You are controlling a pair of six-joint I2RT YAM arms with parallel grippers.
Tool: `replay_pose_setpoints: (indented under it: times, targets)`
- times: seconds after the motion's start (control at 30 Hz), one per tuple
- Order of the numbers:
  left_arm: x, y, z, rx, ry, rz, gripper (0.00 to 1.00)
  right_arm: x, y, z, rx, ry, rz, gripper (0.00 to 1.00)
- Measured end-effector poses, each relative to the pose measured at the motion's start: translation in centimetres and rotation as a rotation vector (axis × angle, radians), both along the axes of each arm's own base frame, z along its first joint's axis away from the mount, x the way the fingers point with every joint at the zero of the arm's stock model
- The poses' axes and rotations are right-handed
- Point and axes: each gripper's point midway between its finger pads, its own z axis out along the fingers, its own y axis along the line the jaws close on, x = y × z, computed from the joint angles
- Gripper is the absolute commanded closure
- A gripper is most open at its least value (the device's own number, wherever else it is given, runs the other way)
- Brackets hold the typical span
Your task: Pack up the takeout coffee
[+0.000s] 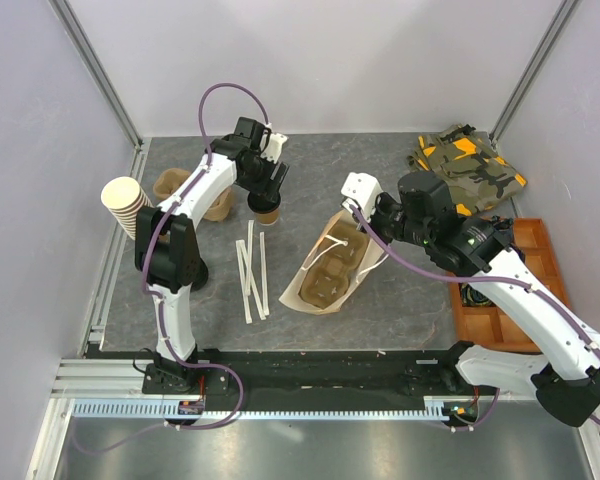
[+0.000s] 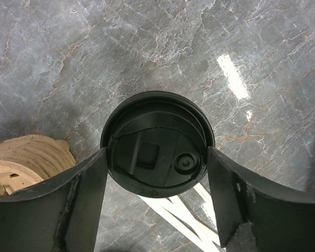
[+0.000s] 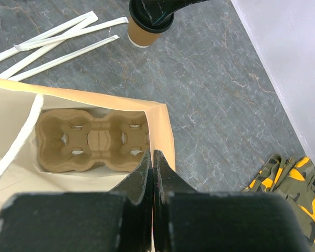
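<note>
Nearest, the right claw (image 3: 153, 157) is pressed together at the rim of the paper bag (image 3: 165, 123). Farther off, the left claw (image 2: 156, 157) stands apart, straddling the takeout coffee (image 2: 157, 136), which is upright on the surface (image 2: 68, 52). This looks like the grasping step; next, squeeze gently and lift.

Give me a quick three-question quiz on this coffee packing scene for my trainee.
1. True or false: the takeout coffee already sits in the paper bag.
2. What lies inside the paper bag? A) cup carrier B) straws C) camouflage cloth
3. Fill in: the left gripper has its fingers on either side of the coffee's black ____.
Key: 1 false; 2 A; 3 lid.
</note>
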Motion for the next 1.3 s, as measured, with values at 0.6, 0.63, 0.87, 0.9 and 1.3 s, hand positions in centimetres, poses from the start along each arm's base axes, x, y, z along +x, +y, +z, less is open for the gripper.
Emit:
replay_pose_setpoints:
  times: [0.6,0.63,0.87,0.9,1.3]
  targets:
    - [0.63,-0.29,-0.25,-0.014,-0.031,-0.002,0.19,-0.06,-0.13,-0.11,-0.009,0.008,-0.003,1.0]
    - [0.66,-0.3,-0.26,-0.015,-0.033,-0.002,0.19,-0.06,-0.13,-0.11,-0.008,0.008,-0.004,1.0]
    - [0.72,-0.32,-0.65,-0.015,-0.036,-0.002,0.16,-0.06,-0.14,-0.07,-0.008,0.008,-0.005,1.0]
    - [0.72,-0.28,-0.78,-0.014,-0.037,-0.003,0.16,-0.06,-0.14,-0.06,-0.007,0.008,-0.005,1.0]
    - [0.79,-0.27,-0.95,-0.011,-0.041,-0.004,0.16,0.02,-0.13,-0.09,-0.011,0.011,-0.007,1.0]
